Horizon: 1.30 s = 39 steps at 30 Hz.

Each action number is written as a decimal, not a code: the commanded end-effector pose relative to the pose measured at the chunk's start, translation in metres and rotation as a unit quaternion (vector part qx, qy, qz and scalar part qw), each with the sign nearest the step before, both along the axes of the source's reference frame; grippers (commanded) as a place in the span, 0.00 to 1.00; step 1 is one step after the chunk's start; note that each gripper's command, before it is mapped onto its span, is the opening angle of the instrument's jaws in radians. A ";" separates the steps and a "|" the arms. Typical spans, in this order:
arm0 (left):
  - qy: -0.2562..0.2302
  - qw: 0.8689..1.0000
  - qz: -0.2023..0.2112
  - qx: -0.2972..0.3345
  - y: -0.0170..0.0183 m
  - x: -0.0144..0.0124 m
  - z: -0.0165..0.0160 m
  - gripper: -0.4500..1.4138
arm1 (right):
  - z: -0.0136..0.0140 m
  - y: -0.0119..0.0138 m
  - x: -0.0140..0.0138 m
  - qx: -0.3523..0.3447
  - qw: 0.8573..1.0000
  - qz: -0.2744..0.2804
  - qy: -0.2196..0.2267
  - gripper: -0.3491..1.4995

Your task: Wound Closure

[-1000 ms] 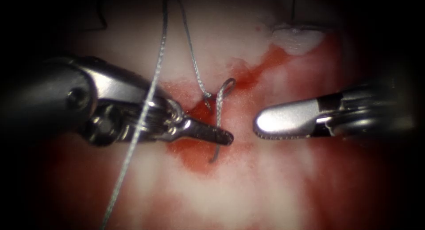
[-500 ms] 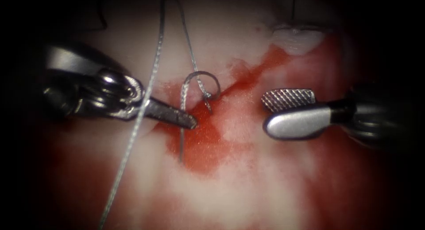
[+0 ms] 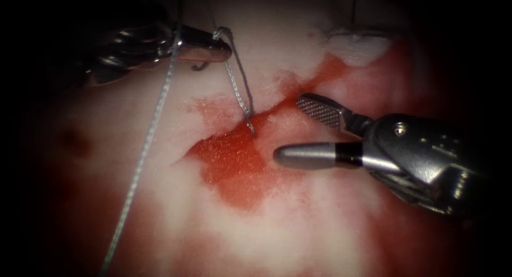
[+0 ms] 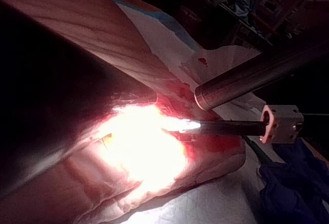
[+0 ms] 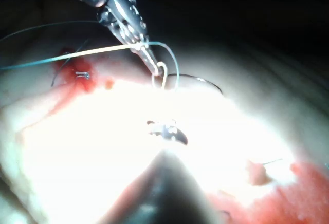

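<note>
The left tool (image 3: 213, 52) has drawn up and away from the cut (image 3: 234, 149) to its upper left, jaws clenched on the short tail end of the thread, with only a short hooked bit showing under the jaws. From those jaws the thread (image 3: 237, 87) drops to where it enters the tissue at the upper edge of the cut, and a second strand runs down past the cut's left side. Just right of the cut, over the red fluid (image 3: 237, 173), the right tool (image 3: 296, 130) has moved in with its jaws spread, holding nothing
</note>
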State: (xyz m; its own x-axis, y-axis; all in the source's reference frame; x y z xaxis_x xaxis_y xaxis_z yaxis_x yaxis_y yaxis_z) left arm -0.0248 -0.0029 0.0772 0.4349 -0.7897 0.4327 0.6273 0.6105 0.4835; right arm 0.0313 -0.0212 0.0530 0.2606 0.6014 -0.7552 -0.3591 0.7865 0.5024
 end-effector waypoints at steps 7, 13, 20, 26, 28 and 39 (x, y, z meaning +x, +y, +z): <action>0.009 1.000 0.014 -0.015 0.0013 -0.0008 -0.0009 0.00 | -0.0004 0.0025 0.0025 -0.013 1.000 0.002 0.014 0.62; 0.007 1.000 0.016 -0.014 0.0011 -0.0008 -0.0008 0.00 | -0.0013 0.0037 0.0039 -0.017 1.000 -0.001 0.014 0.64; 0.004 1.000 0.017 -0.010 0.0009 -0.0012 -0.0010 0.00 | -0.0010 0.0042 0.0070 -0.028 0.999 -0.032 0.025 0.66; 0.003 1.000 0.019 -0.011 0.0009 -0.0012 -0.0011 0.00 | -0.0004 0.0044 0.0077 -0.041 0.998 -0.042 0.025 0.75; 0.002 1.000 0.020 -0.010 0.0008 -0.0012 -0.0011 0.00 | -0.0003 0.0045 0.0076 -0.047 0.998 -0.045 0.024 0.76; 0.000 1.000 0.020 -0.008 0.0007 -0.0014 -0.0012 0.00 | 0.0012 0.0044 0.0090 -0.058 0.997 -0.043 0.021 0.76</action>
State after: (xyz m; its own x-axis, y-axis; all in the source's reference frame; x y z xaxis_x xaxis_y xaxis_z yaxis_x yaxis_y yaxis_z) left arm -0.0257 -0.0033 0.0764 0.4703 -0.7656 0.4389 0.6014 0.6420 0.4755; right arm 0.0393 -0.0179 0.0547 0.2806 0.4890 -0.8259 -0.2694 0.8660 0.4212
